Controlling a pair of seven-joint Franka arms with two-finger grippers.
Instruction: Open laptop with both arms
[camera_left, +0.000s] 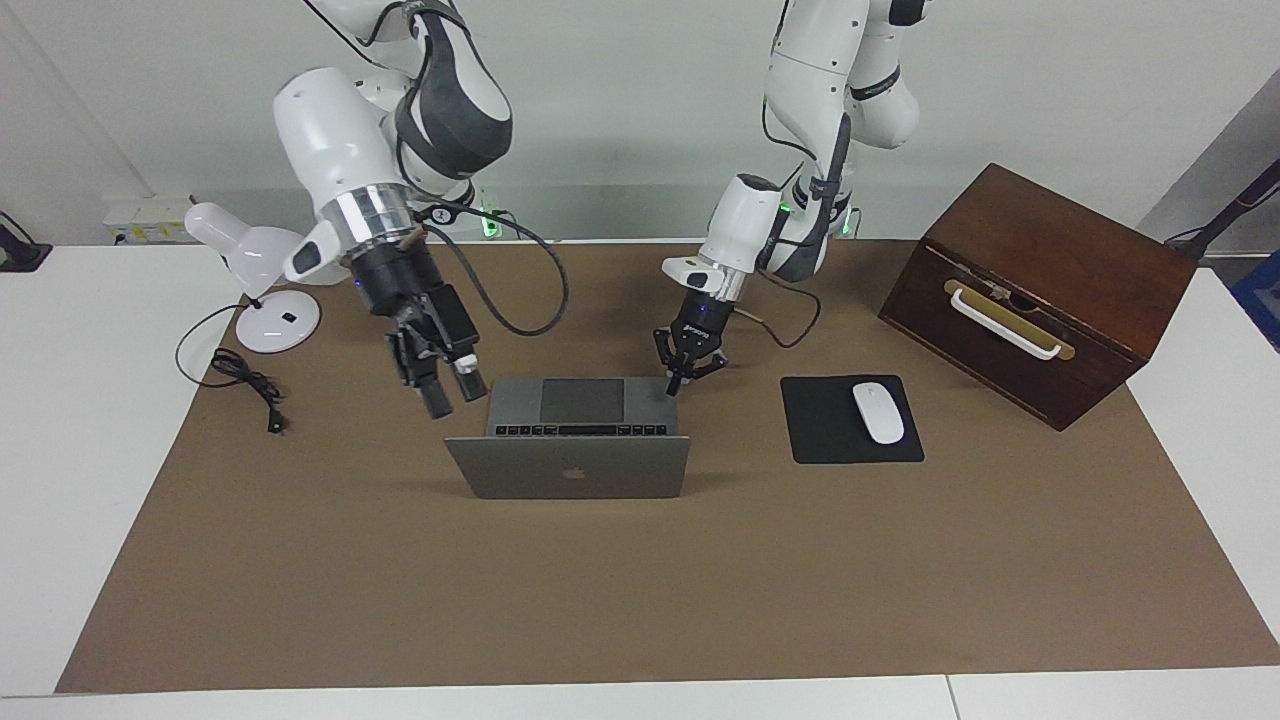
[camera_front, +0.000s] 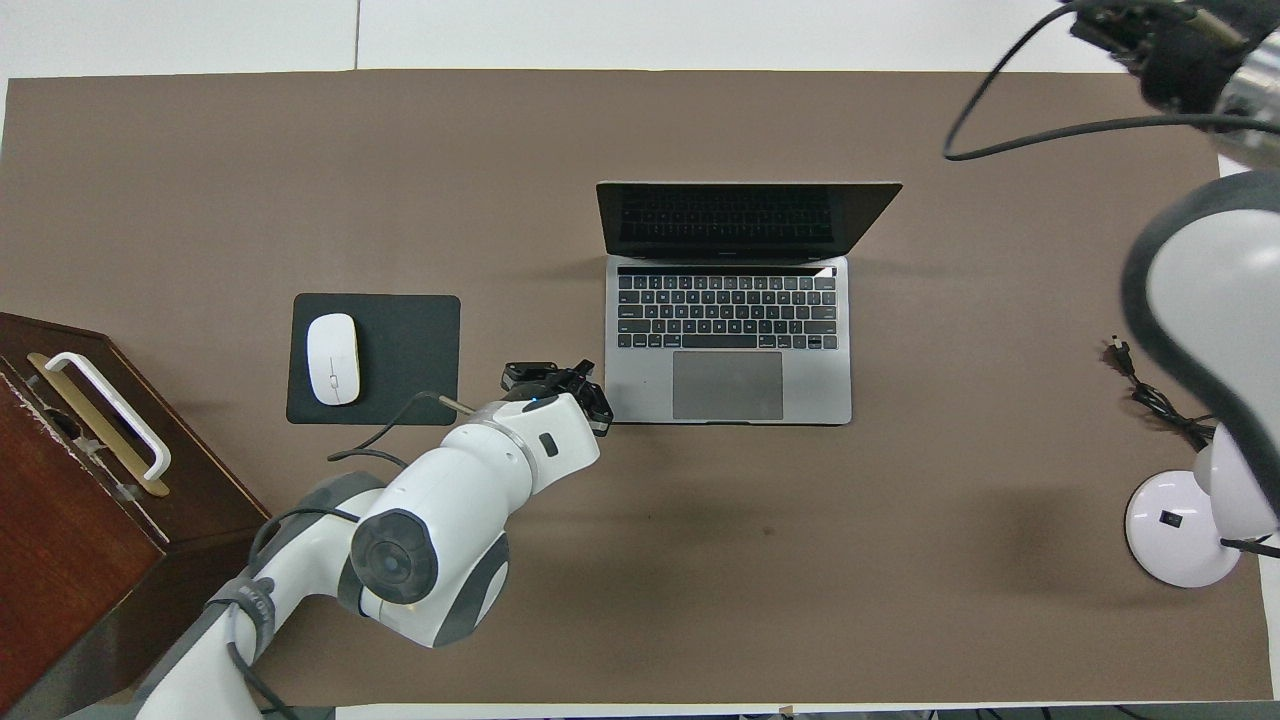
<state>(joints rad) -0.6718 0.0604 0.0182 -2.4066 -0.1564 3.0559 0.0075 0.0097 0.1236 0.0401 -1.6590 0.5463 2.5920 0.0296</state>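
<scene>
1. We see a silver-grey laptop (camera_left: 570, 440) standing open near the middle of a brown mat (camera_left: 640, 600) that covers the white worktop (camera_left: 60, 420). Its lid is raised, with the apple logo facing away from the robots and the dark screen, black keys and grey trackpad turned toward them.
2. Our left gripper (camera_left: 676, 385) is down at the corner of the laptop's base nearest the robots, at the left arm's end of it. Its fingers (camera_left: 672, 384) look pressed close together, with the tips at or just touching the base's corner; we cannot tell whether they press on it.
3. Our right gripper (camera_left: 440, 385) hangs in the air above the mat, high up and well away from the laptop, past its right arm's end. Its fingers (camera_left: 436, 392) point down and are spread apart, holding nothing.
4. A white mouse (camera_left: 878, 412) lies on a black mouse pad (camera_left: 825, 440) beside the laptop, toward the left arm's end.
5. A dark wooden box (camera_left: 1050, 270) with a white handle sits near that end of the worktop.
6. A white desk lamp (camera_left: 262, 270) with a loose black cable (camera_left: 245, 380) stands toward the right arm's end.
</scene>
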